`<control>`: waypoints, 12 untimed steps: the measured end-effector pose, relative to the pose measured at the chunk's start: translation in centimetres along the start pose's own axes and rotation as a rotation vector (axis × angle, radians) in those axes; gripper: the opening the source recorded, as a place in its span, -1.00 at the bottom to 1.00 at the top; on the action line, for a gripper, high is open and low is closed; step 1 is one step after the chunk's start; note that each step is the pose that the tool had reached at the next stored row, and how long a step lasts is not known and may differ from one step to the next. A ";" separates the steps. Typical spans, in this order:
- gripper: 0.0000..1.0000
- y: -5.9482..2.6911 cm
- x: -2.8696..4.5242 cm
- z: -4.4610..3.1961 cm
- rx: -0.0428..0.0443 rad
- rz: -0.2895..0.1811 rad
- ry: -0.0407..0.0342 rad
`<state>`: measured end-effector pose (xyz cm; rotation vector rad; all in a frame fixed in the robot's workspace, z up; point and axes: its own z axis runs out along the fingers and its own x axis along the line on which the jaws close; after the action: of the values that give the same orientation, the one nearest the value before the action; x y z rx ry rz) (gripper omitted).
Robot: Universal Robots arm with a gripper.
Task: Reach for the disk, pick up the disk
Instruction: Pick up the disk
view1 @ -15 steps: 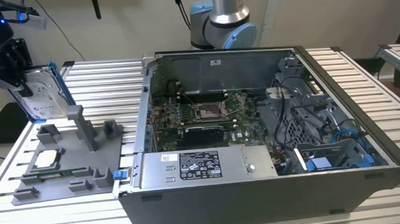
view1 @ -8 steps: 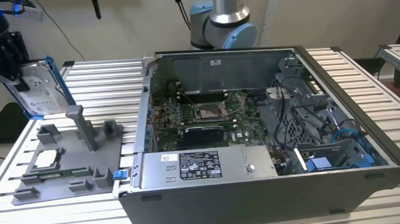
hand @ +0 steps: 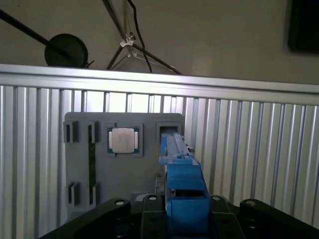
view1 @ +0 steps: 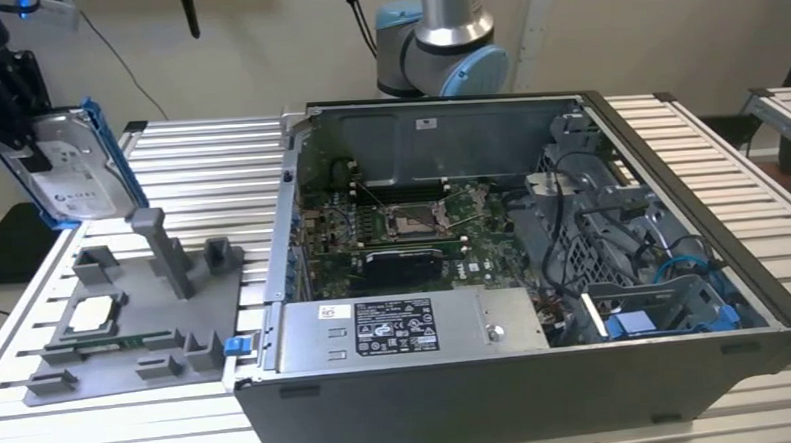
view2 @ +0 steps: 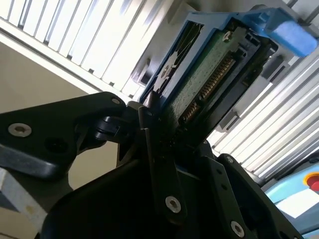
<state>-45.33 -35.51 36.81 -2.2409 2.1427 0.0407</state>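
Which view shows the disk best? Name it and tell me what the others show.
The exterior view: the disk shows its labelled face and blue bracket, raised above the table. The second wrist view shows its circuit-board side, the first wrist view its blue bracket edge-on.

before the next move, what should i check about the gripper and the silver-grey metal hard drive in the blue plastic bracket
1. Gripper shut on the silver-grey metal hard drive with its blue plastic bracket: ok.
2. Hard drive lifted off the grey plastic fixture tray: ok.
3. Small square silver chip seated in the tray: ok.
4. Hard drive apart from the open dark computer case: ok.
5. Grip firm enough against slipping: cannot tell.
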 end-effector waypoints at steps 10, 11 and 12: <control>-1.00 -0.01 -0.03 -0.59 -0.0018 0.000 0.0000; -1.00 -0.01 -0.03 -0.64 -0.0019 0.000 0.0000; -1.00 -0.01 -0.03 -0.72 -0.0022 0.000 0.0001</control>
<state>-45.33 -35.51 37.53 -2.2420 2.1439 0.0430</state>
